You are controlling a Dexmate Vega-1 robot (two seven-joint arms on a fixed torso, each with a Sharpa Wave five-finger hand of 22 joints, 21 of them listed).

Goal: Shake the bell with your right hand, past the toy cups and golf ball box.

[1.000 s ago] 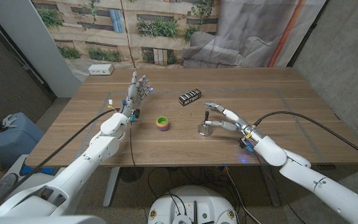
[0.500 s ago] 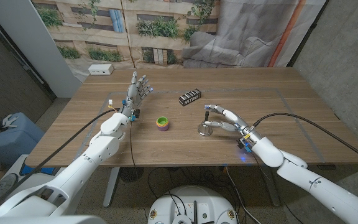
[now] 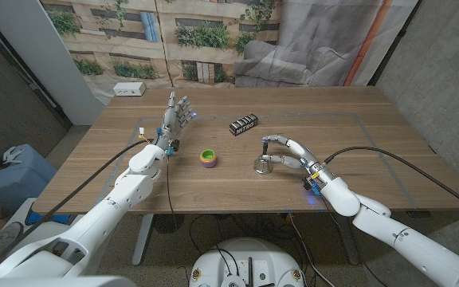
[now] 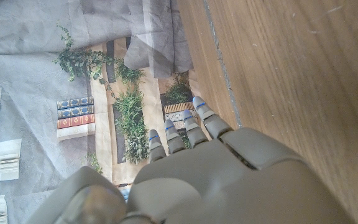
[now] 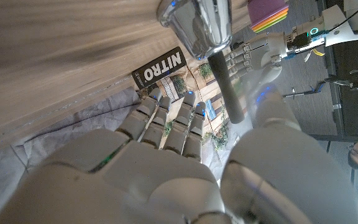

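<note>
Two risks are showing. Bell [image 3: 263, 163]: standing mid-table on its rim, black handle upright, so a sideways nudge from the right hand [image 3: 292, 153] is likely tipping or skidding it toward the cups [image 3: 207, 157] or the box [image 3: 244, 124]. A shallow grip is risking a slip once shaking begins. Fingers [image 3: 280, 161] are bracketing the handle, thumb opposite; whether they are touching it I cannot tell. Left hand [image 3: 176, 117]: standing empty, fingers apart, well clear.

Polished, mirror-bright metal bell [image 3: 263, 164] with matt black handle on a smooth, matt wooden table [image 3: 373, 135]; glossy plastic toy cups [image 3: 207, 158].
</note>
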